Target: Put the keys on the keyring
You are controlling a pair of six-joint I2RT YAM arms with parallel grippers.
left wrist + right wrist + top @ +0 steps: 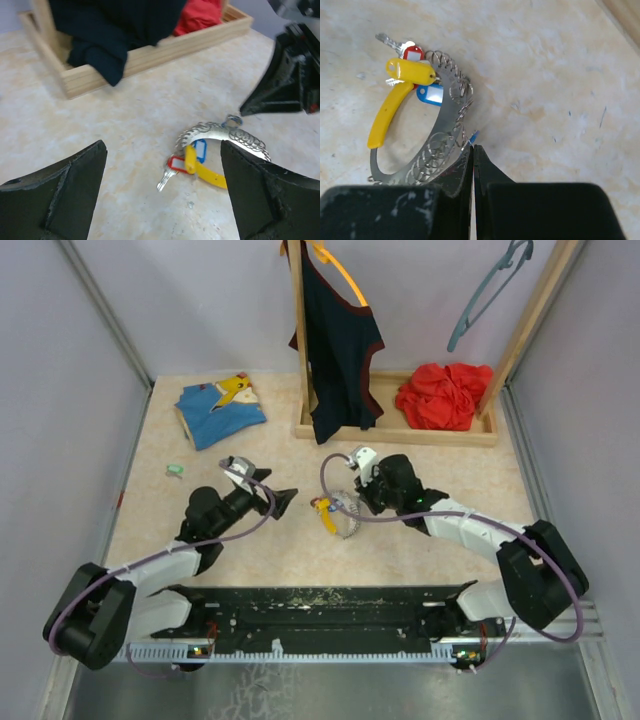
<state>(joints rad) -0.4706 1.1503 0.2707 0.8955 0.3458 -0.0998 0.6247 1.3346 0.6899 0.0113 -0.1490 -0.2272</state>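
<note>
Bright tags on a silver ring
Silver-grey keyring (pixel 437 150) with lacy scrollwork, yellow tag (pixel 410 71), red tag (pixel 412 52), blue tag (pixel 431 94); mottled beige bench (pixel 545 75); mint-green key (pixel 173 470); navy top (pixel 335 350) edged red; red cloth (pixel 445 395)

left fingers (pixel 50 200) spread wide (arm low, stretched forward); right fingers (pixel 540 210) pressed together.

a robotics lab test cell. plain lilac walls (pixel 80 350) enclosed a beige tabletop (pixel 270 445) on three sides. left arm (pixel 150 575) and right arm (pixel 470 530) were bolted to a black rail (pixel 320 602) at the near edge; wooden rack (pixel 400 432) stood far.
</note>
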